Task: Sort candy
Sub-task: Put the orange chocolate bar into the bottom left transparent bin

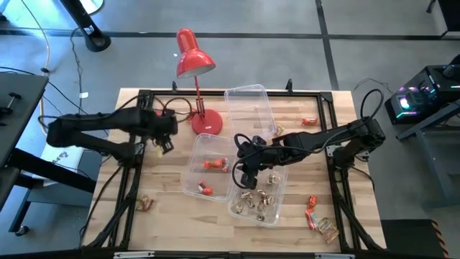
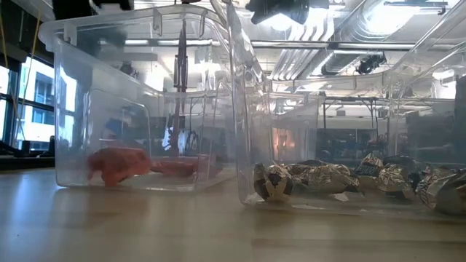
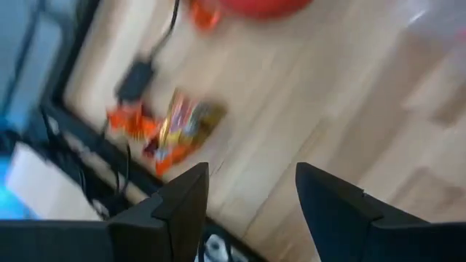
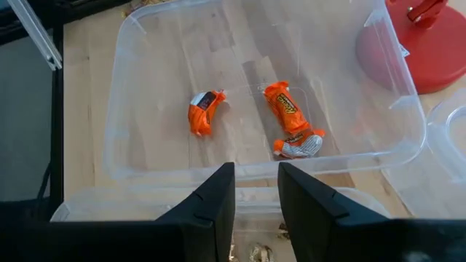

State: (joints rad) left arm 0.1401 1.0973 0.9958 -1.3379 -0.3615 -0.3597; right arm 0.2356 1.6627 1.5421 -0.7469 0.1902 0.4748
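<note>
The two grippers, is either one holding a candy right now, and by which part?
Nothing is held. The left tool is open with only bare wood between its fingers; the right tool hovers empty over the clear plastic tub.

We see a pale, matt wooden table point(image 1: 172, 216); on it, clear glossy plastic tubs point(image 1: 212, 169) beside a glossy red lamp point(image 1: 195, 61), holding crinkled foil candy point(image 2: 273, 182).

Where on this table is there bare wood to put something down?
Bare wood lies along the near edge of the table, between the loose candy at the left corner and the tub of gold candies. The middle is crowded: three tubs, the lamp base, and the right gripper.
</note>
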